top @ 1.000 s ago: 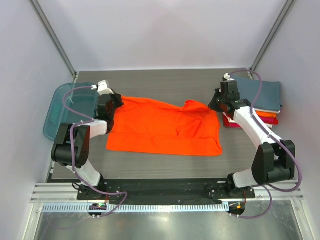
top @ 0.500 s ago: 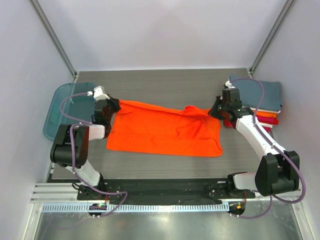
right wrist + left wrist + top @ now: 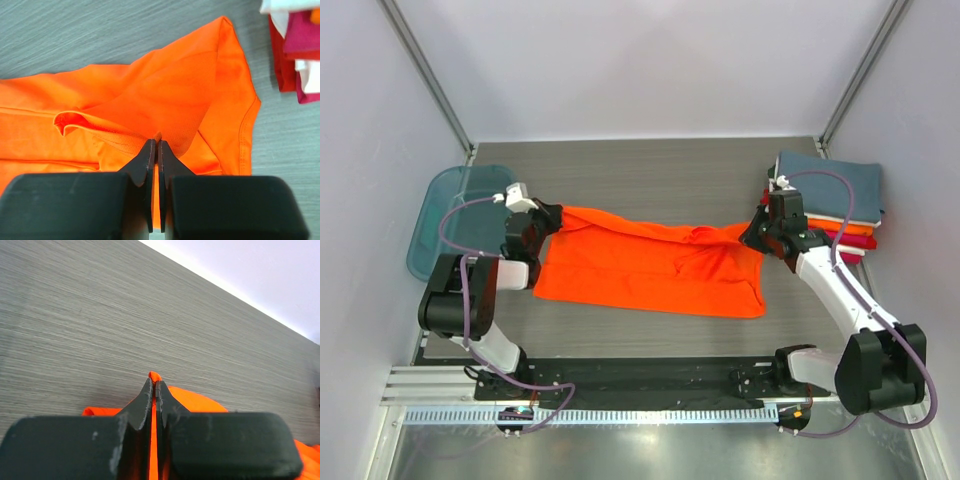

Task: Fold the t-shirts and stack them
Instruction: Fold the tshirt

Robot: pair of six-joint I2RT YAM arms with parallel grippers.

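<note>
A bright orange t-shirt [image 3: 650, 270] lies spread across the middle of the table, its far edge lifted and drawn toward the near side. My left gripper [image 3: 552, 216] is shut on the shirt's far left corner; orange cloth [image 3: 155, 377] pokes out between the fingertips [image 3: 146, 395]. My right gripper [image 3: 756, 232] is shut on the far right edge, with the orange t-shirt [image 3: 165, 95] bunched just past the gripper [image 3: 156, 142]. A stack of folded t-shirts [image 3: 845, 200], slate blue-grey on top over white, orange and crimson, sits at the right.
A translucent teal plastic tub [image 3: 450, 215] lies at the table's left edge. The folded stack's edge [image 3: 295, 45] is close to the right gripper. Grey walls and two metal posts enclose the table.
Both grippers have moved toward the near side, pulling the orange shirt's far edge over its body. The fold has narrowed the shirt's visible depth.
</note>
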